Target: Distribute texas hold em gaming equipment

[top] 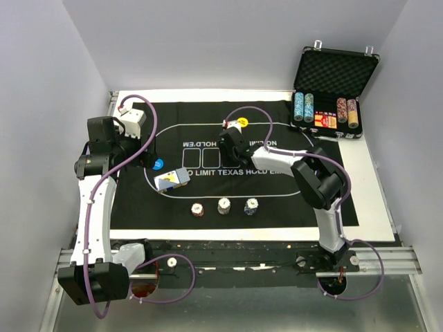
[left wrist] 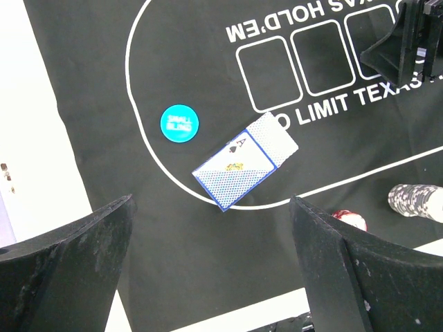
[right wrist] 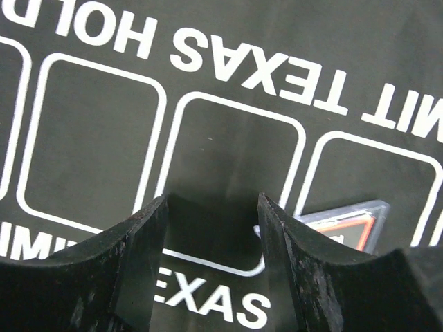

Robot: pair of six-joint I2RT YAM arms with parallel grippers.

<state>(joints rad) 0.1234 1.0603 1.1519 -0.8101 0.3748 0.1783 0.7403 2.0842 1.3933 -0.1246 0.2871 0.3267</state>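
Currently find the left gripper [left wrist: 211, 214] spread fully wide and empty, hanging above the large black felt mat with white print [top: 284, 214] toward 9 o'clock. Below it, in the left wrist view, read a small blue-patterned card deck box [left wrist: 246, 168] with an ace on its face, lying flat and tilted across the white oval line, clear of both fingers. Note a round blue button disc [left wrist: 179, 123] marked "SMALL BLIND" at 10 o'clock of the box, near but apart.

See the right gripper [right wrist: 212, 207] low over the printed centre boxes, jaws partly apart, only felt between them. Spot a flat red-faced card-like piece [right wrist: 346, 223] partly hidden behind one finger; cannot tell contact.

Log a round yellow button disc [top: 241, 122] at 12 o'clock of the mat, just beside that gripper. Count three small speckled poker chip stacks [top: 223, 205] in a row at 6 o'clock. Record an open black carrying case [top: 336, 69] over the mat's corner at 2 o'clock, chip rows inside.
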